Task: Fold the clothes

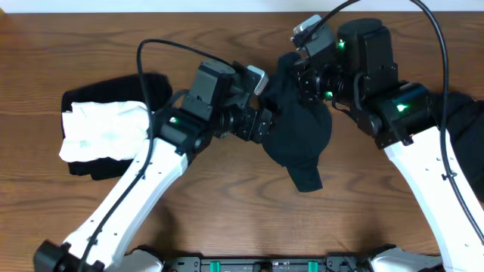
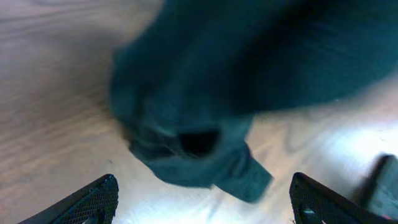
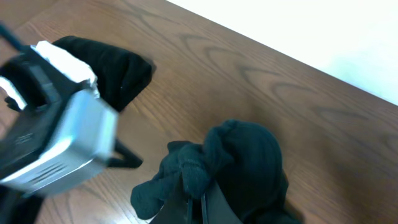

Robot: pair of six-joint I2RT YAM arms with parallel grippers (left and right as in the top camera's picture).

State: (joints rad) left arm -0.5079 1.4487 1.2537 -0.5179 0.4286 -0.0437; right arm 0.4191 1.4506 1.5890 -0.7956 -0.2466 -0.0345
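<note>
A bunched black T-shirt (image 1: 300, 132) hangs over the middle of the table, its lower tip trailing toward the front. My right gripper (image 1: 290, 69) is shut on its top; in the right wrist view the fingers (image 3: 211, 208) pinch a fold of the dark cloth (image 3: 249, 162). My left gripper (image 1: 262, 122) stands open just left of the shirt. In the left wrist view its two fingertips (image 2: 93, 200) are spread wide with nothing between them, and the blurred shirt (image 2: 205, 124) hangs close ahead, above the wood.
At the left a crumpled white garment (image 1: 102, 128) lies on a black garment (image 1: 113, 89). More black cloth (image 1: 465, 125) sits at the right edge under the right arm. The left arm's wrist camera (image 3: 56, 143) shows close by in the right wrist view.
</note>
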